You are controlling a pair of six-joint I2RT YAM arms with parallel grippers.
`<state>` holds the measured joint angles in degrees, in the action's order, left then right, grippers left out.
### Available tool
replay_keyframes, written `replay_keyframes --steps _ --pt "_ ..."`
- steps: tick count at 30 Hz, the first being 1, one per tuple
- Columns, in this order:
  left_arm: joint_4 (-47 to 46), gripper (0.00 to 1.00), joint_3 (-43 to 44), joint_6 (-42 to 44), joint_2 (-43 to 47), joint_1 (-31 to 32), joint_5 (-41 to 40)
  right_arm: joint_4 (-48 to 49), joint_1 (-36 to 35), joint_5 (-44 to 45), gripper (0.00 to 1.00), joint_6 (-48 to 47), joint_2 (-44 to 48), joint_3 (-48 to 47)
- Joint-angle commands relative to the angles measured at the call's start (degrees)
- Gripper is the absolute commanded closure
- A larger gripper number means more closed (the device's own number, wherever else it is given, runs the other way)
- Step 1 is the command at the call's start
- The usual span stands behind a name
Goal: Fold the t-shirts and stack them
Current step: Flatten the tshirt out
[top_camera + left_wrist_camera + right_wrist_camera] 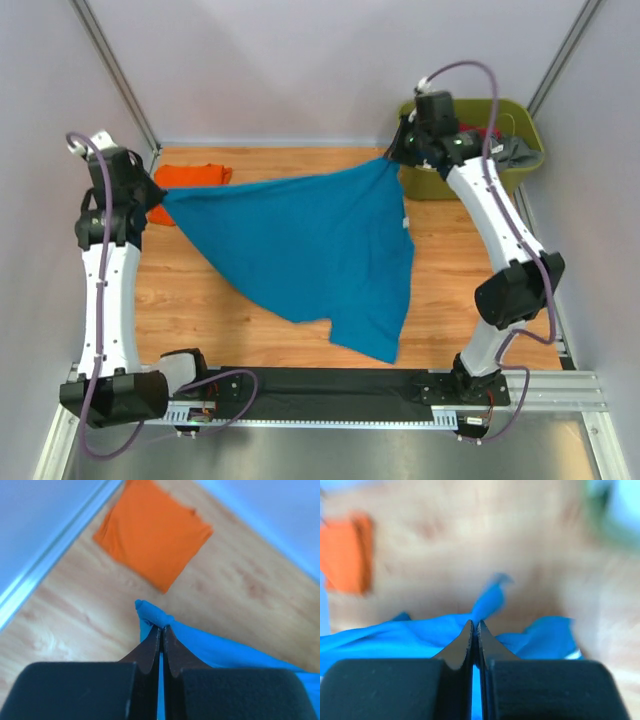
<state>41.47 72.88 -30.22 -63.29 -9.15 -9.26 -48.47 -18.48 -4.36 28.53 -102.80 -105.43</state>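
A: Where are the shirts sitting right now?

B: The teal-blue t-shirt (310, 240) is hanging stretched between both arms over the middle of the tabletop (240, 320). The left end effector (161, 632) is pinching one corner, its fingers pressed together on the cloth. The right end effector (474, 630) is pinching the opposite edge the same way. The orange t-shirt (192, 177) is lying folded in the far left corner, just beside the wall (60, 80).

A: So what is the step asking for?

B: I'm reading it as spreading the teal one flat before folding. The top edge is running taut, but the lower part is sagging into a lopsided point toward the near side. Both arms are needing to come down together and level, letting the hem land first and dragging lightly so the wrinkles are pulling out.

A: Is there room for that?

B: The bare wood in front of the shirt is looking ample. Two spots are tighter: the right wrist is working just in front of the olive-green tub (520, 140), and the left one is hovering near the orange t-shirt and the wall. Drifting left is risking a nudge to that folded piece. Whether the drooping tip is touching the wood, I cannot tell.
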Motion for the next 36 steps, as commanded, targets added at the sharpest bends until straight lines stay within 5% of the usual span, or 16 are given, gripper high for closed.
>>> replay_keyframes --steps 1,6,11,16,22,30,33,34,36 --pt "2.90 1.00 14.45 6.66 -4.63 -0.08 1.17 1.52 1.08 10.67 1.00 -8.92 6.56 -10.57" --pt "8.61 1.00 36.13 10.26 -12.89 0.01 4.95 9.77 1.25 13.32 1.00 -17.44 11.03 -18.32" --pt "11.09 1.00 41.30 11.06 -15.12 0.01 10.04 14.02 1.17 11.40 1.00 -20.79 16.84 -13.50" --pt "9.76 1.00 25.93 8.95 -9.23 -0.08 9.34 14.45 1.25 2.64 1.00 -21.77 26.50 8.14" --pt "10.21 1.00 5.02 5.44 0.78 0.01 5.30 7.88 1.16 -3.71 1.00 -12.02 36.09 36.55" --pt "3.79 1.00 -22.86 -1.77 14.14 0.09 6.53 1.29 1.17 -10.57 0.99 -3.58 38.57 54.01" --pt "3.62 1.00 -27.52 -3.70 15.03 0.01 4.52 0.92 1.17 -13.12 0.79 -3.48 36.28 56.90" --pt "3.61 1.00 -28.31 -3.97 14.77 0.01 3.73 0.74 1.17 -14.00 0.59 -3.75 35.66 57.17" --pt "4.05 1.00 -29.55 -4.76 14.16 0.01 3.72 0.13 1.17 -14.80 0.50 -4.19 33.56 56.74"
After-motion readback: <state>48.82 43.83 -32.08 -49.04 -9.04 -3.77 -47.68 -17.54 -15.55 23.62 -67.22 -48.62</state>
